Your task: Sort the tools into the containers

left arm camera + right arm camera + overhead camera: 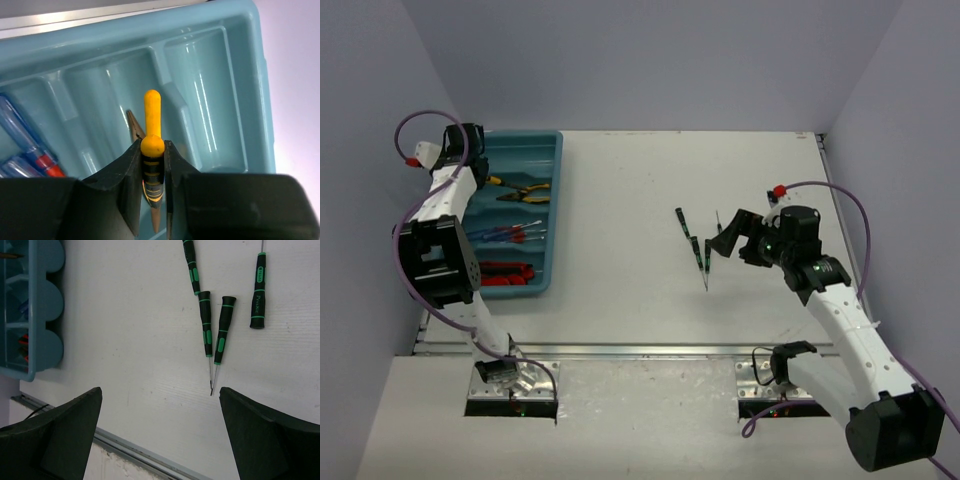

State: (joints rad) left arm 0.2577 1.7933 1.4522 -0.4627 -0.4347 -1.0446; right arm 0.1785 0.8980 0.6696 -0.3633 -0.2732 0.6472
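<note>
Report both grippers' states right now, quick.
Left gripper: shut on the yellow-handled pliers, over the teal tray.
Right gripper: open, holding nothing, near the green-and-black screwdrivers.

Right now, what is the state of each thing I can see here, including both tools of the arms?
Left tool: shut on the yellow-handled pliers, over the teal tray.
Right tool: open, empty, above the table.
Yellow-handled pliers: held, not yet released.
Green-and-black screwdrivers: four, lying loose on the table.
Blue-handled screwdrivers: lying in the tray.
Red-handled tools: lying in the tray.
Teal tray: partly filled, far compartment looks empty.
</note>
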